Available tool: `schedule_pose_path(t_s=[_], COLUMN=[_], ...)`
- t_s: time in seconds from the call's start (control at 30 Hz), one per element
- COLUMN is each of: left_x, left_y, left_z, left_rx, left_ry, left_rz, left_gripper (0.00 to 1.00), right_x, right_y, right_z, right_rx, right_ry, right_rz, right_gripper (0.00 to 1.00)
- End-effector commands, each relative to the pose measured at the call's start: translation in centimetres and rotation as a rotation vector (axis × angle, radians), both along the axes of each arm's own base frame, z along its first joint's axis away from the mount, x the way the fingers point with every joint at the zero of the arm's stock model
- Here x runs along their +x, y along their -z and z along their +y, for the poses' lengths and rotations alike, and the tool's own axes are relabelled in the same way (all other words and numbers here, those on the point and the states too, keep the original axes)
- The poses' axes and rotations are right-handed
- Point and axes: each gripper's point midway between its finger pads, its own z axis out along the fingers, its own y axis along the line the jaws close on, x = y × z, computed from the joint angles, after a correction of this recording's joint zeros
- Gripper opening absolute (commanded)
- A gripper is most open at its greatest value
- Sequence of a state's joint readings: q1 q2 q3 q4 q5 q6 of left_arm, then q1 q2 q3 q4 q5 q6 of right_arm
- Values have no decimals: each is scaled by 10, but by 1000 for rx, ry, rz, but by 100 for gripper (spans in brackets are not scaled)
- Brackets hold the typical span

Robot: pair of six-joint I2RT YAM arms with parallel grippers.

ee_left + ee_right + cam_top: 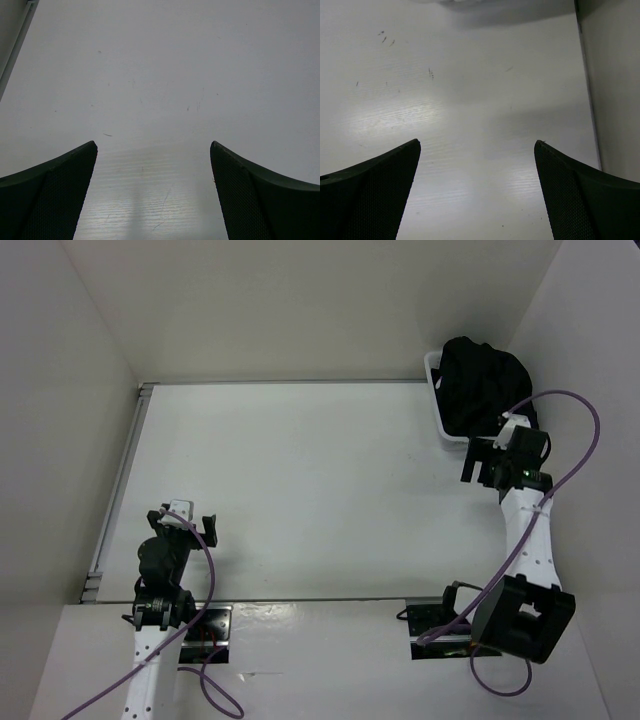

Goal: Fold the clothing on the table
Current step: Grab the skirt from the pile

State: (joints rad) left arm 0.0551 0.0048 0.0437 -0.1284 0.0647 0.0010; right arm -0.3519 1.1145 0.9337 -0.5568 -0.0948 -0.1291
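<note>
**Spotter:** Where's the clothing?

**Operator:** The clothing [478,385] is heaped as a dark bundle in the white basket [436,405] at the far right corner of the counter [300,480], bulging over its rim. It isn't on the open surface, so I judge that folding hasn't begun. It has to come out and be spread flat first.

**Spotter:** And your arms?

**Operator:** My right end effector [480,462] hangs just beside the basket's near end, fingers spread wide and pinching nothing. I read that as lined up for a reach into the bundle. My left end effector [186,522] is well apart, low over the near left of the counter, also spread and empty. It looks parked, to my eye.

**Spotter:** What can't you see?

**Operator:** The bundle is too crumpled for me to pick out waistband, hem or pleats. Cloth buries most of the basket, and my right arm covers its near end. Both wrist views show only bare counter between the fingers. The right one catches a pale blur at its top edge that I can't identify.
</note>
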Motion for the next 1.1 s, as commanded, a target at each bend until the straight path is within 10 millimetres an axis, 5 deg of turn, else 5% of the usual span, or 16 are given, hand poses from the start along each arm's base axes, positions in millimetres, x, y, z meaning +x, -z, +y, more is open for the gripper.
schedule_pose_path(t_s=[0.0, 0.13, 0.23, 0.27, 0.33, 0.4, 0.57, 0.63, 0.67, 0.77, 0.8, 0.9, 0.93, 1.03, 1.07], left_x=[3, 3, -1, -4, -9, -20, -30, -18, -20, 7, 19, 36, 35, 47, 47], left_y=[-18, -21, -61, -91, -119, -154, -195, -199, -225, -229, -245, -243, -263, -267, -290], left_z=[0, -3, -10, -9, 14, 12, 16, 30, 35, 58, 64, 84, 90, 101, 101], left_rx=[20, 19, 40, -51, -151, -58, 65, 84, 94, 81, 65, -17, -51, -87, -95], left_ry=[4, 19, 64, 31, -115, -90, -97, -167, -195, -320, -353, -499, -543, -629, -628], left_rz=[-125, -134, -234, -313, -398, -483, -477, -403, -427, -298, -274, -182, -212, -163, -193], left_gripper=[99, 99, 99, 99, 99, 99, 99, 99, 99, 99, 99, 99, 99, 99, 99], right_x=[22, 32, 42, 48, 60, 75, 126, 146, 154, 177, 185, 199, 203, 210, 211], right_y=[-45, -53, -59, -60, -57, -65, -63, -73, -61, -68, -60, -54, -53, -47, -39], right_z=[-4, -6, -6, -4, -2, 6, 10, 15, 13, 11, 10, 5, 2, -6, -8], right_rx=[-22, -18, -10, -5, -4, -5, -35, -69, -71, -88, -85, -95, -110, -141, -143], right_ry=[-32, -39, -54, -66, -79, -111, -145, -166, -174, -176, -176, -165, -164, -140, -134], right_rz=[-98, -103, -113, -104, -85, -92, -63, -86, -60, -95, -84, -86, -92, -93, -77], right_gripper=[98, 98, 98, 98, 98, 98, 98, 98, 98, 98, 98, 98, 98, 98, 98])
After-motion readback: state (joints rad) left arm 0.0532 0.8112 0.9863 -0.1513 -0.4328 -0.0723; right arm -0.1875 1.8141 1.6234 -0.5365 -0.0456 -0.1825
